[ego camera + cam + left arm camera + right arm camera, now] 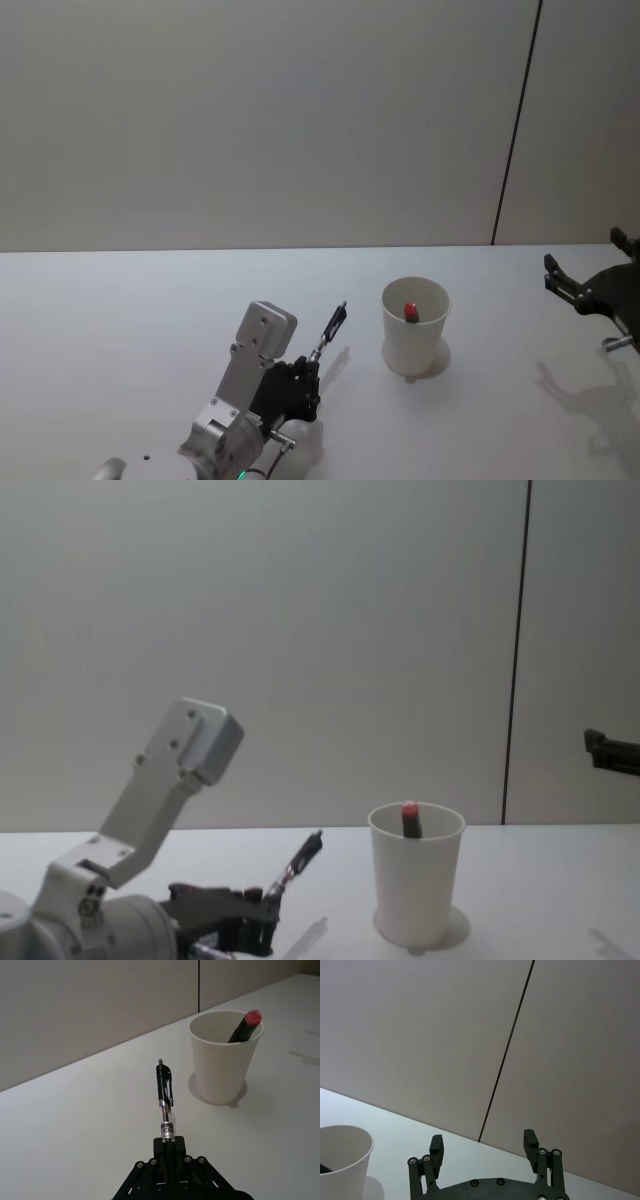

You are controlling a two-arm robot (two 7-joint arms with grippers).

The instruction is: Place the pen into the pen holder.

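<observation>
Black pen (166, 1100): clamped at one end in my left tool (169, 1147), slanting up toward the pen holder (222, 1070), near it but not touching. Pen holder: white paper, upright on the worktop (75, 1125), right of my left tool, red-capped marker (245, 1026) leaning inside. My right tool (484, 1147): fingers apart, raised well right.

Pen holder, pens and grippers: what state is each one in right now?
Pen holder: upright on the table, open-topped, one pen inside.
Red-capped pen: standing in the pen holder, leaning against its rim.
Black pen: held by one end, tilted upward, not yet in the pen holder.
Left gripper: shut on the black pen, short of the pen holder.
Right gripper: open, empty, off to the right.
</observation>
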